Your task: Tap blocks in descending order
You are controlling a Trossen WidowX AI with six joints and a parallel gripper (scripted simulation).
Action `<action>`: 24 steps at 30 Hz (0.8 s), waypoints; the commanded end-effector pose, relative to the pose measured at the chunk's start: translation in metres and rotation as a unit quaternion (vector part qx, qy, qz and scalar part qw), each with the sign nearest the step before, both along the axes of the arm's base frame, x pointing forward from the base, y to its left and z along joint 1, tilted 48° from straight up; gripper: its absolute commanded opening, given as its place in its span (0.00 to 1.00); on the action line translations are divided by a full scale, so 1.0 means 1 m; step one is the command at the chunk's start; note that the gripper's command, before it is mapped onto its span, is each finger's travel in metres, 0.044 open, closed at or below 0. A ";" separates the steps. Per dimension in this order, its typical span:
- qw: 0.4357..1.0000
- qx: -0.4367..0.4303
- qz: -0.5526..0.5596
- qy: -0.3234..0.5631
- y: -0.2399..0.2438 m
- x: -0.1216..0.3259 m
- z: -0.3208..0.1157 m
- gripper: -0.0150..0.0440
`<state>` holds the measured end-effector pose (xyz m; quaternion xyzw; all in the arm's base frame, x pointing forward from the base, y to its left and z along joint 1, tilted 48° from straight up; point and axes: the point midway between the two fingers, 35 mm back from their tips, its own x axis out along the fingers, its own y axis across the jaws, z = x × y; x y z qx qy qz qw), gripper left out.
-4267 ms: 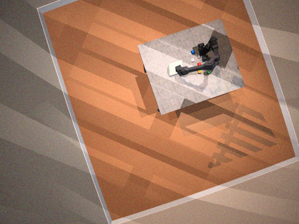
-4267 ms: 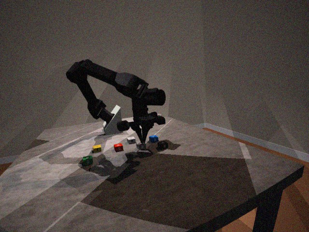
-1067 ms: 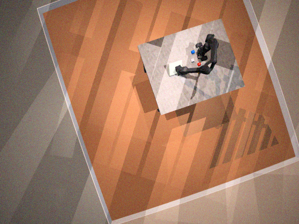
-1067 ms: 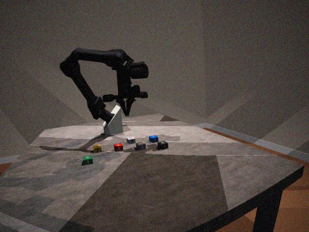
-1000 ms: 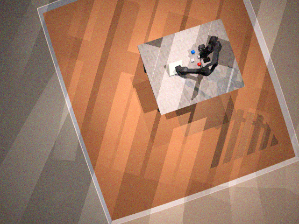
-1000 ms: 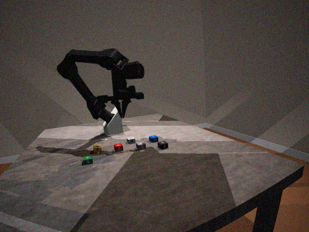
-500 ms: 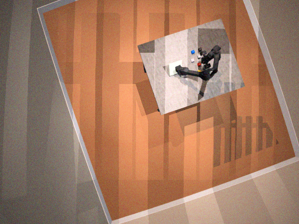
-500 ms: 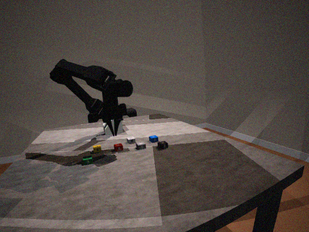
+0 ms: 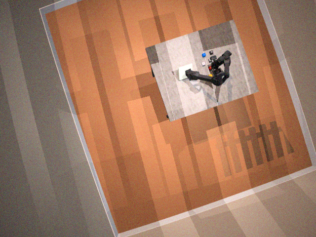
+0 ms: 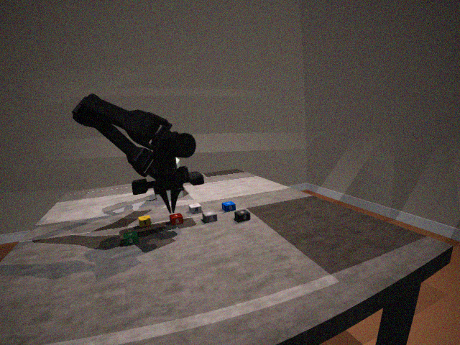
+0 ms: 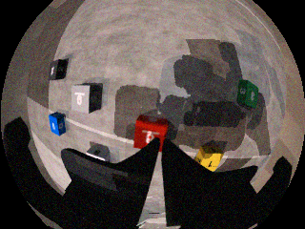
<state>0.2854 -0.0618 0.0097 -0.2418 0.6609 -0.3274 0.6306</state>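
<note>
We see the red block (image 10: 176, 218) (image 11: 151, 132) on the table, just by the tips of the gripper (image 10: 172, 213) (image 11: 160, 143), pincer narrow, nothing held. Probably light, stiff, easily nudged (no grasp needed); touch mid-top, straight down, then lift.
</note>
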 end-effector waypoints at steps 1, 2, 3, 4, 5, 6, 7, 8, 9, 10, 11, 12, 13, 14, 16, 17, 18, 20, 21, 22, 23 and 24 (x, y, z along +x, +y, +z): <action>1.000 -0.003 0.002 0.003 -0.005 -0.002 -0.004 0.29; 1.000 -0.003 0.002 0.003 -0.006 -0.002 -0.005 0.29; 1.000 -0.004 0.002 0.003 -0.007 -0.002 -0.006 0.29; 1.000 -0.004 0.002 0.003 -0.008 -0.002 -0.007 0.29; 1.000 -0.004 0.002 0.003 -0.010 -0.003 -0.008 0.29; 1.000 -0.004 0.002 0.003 -0.011 -0.003 -0.009 0.29; 1.000 -0.004 0.002 0.003 -0.012 -0.003 -0.010 0.29; 1.000 -0.004 0.002 0.003 -0.012 -0.003 -0.010 0.29; 1.000 -0.004 0.002 0.003 -0.012 -0.003 -0.010 0.29; 1.000 -0.004 0.002 0.003 -0.012 -0.003 -0.010 0.29; 1.000 -0.004 0.002 0.003 -0.012 -0.003 -0.010 0.29; 1.000 -0.004 0.002 0.003 -0.012 -0.003 -0.010 0.29; 1.000 -0.001 0.002 0.001 -0.009 -0.001 -0.008 0.29; 1.000 -0.001 0.002 0.002 -0.006 -0.001 -0.005 0.29; 1.000 -0.002 0.003 0.003 0.006 -0.001 0.006 0.29; 1.000 -0.003 0.002 0.003 0.009 0.000 0.009 0.29; 1.000 -0.003 0.002 0.003 0.010 0.000 0.010 0.29; 1.000 -0.003 0.002 0.003 0.012 0.000 0.011 0.29; 1.000 -0.002 0.002 0.003 0.018 0.002 0.016 0.29; 1.000 -0.001 0.003 0.003 0.028 0.004 0.025 0.29; 1.000 0.000 0.003 0.003 0.040 0.006 0.035 0.29; 1.000 0.000 0.002 0.003 0.052 0.007 0.046 0.29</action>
